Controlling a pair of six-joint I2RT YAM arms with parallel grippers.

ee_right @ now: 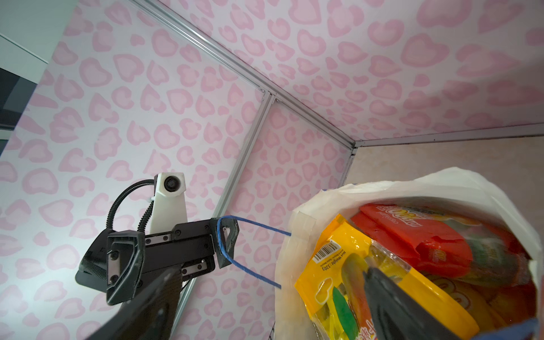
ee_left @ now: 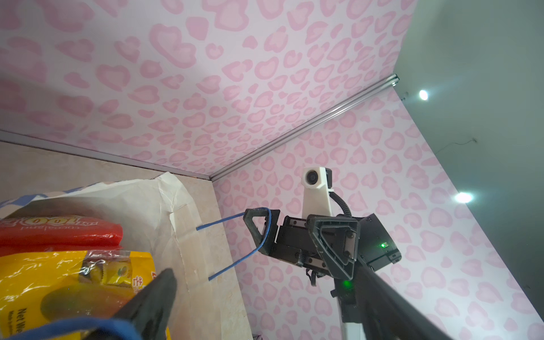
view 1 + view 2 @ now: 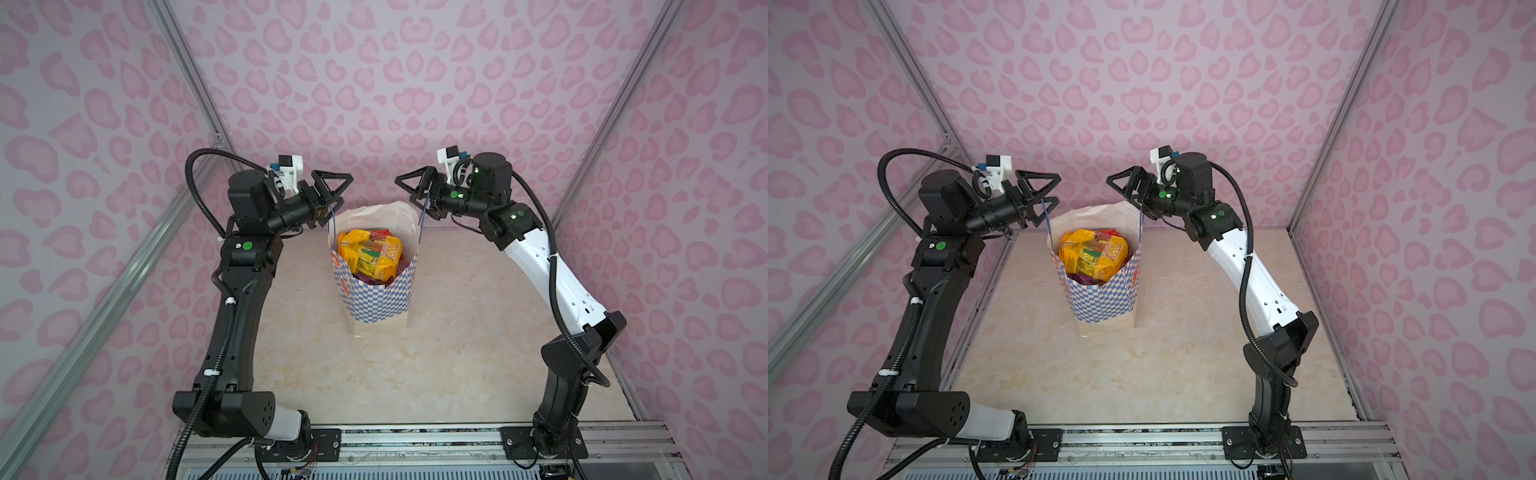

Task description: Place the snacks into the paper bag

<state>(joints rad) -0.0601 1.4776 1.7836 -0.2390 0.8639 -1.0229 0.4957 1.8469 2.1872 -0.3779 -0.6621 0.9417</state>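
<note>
Paper, cream with a blue-and-white check band, makes up the one bag (image 3: pixel 376 303) (image 3: pixel 1100 303), which hangs upright by its handles just over the marble-look table (image 3: pixel 457 353) (image 3: pixel 1183 353), midway between the arms and toward the far wall. Its long axis is vertical, its mouth faces up, and its checked face is turned toward the arm bases. It has two thin blue cord handles, one on each side, and both are drawn up from the rim: the left handle (image 3: pixel 332 218) (image 1: pixel 253 228) and the right handle (image 3: pixel 423 216) (image 2: pixel 232 217). Two grippers hang above the bag's mouth, one on each side. The left gripper (image 3: pixel 343 192) (image 3: pixel 1054 192) (image 1: pixel 176 250) has its jaws spread wide, with the left handle looped round the lower finger only. The right gripper (image 3: pixel 409 195) (image 3: pixel 1126 194) (image 2: pixel 297 238) is likewise spread wide, with the right handle hooked over one finger; neither pinches anything. The snacks (image 3: pixel 370 253) (image 3: pixel 1092 255) (image 1: pixel 382 265) all lie inside the bag, heaped up to the near rim. Four colours of packet show in the pile, yellow, red, orange and purple, but the full number cannot be counted because they cover one another. One large yellow packet (image 3: pixel 365 249) (image 2: pixel 59 282) lies on top, tilted, with its long side running roughly from left to right across the mouth. One red packet (image 2: pixel 59 235) (image 1: pixel 412 232) sits behind it against the bag's tall back wall, and a purple one (image 3: pixel 365 277) shows beneath, near the front rim.
</note>
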